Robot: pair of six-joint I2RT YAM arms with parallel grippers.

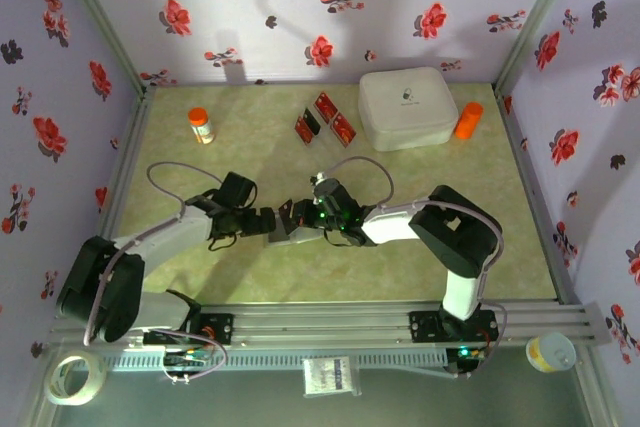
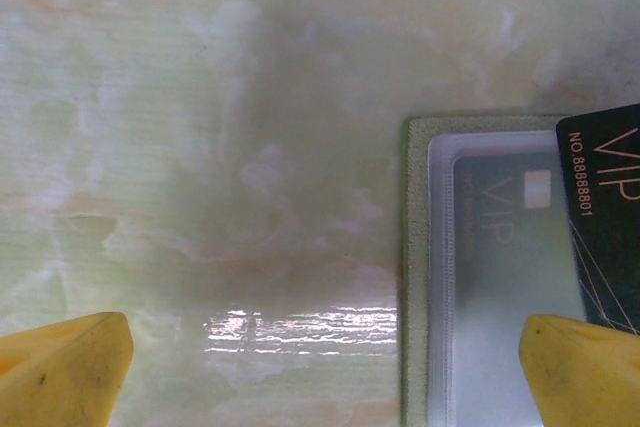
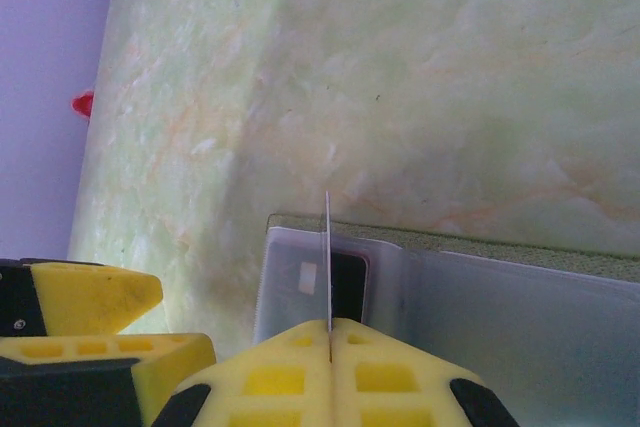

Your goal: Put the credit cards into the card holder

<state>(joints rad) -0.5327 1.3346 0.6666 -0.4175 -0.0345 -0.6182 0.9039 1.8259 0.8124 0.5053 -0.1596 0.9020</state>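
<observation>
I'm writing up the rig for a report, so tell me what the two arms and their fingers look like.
Both the left arm and the right arm have white links with black joint housings, and a thin grey cable loops beside each. The fingers are bright yellow wedges. In the right wrist view that arm's pair shows square recesses.

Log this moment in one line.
right gripper: shut on card | over card holder | left gripper: open | four cards on table

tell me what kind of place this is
Likely a staged robot test booth, not a home: flower-printed purple wall panels in a metal frame, and two black-and-white robot arms bolted to a rail at a pale green marble-look tabletop.
</observation>
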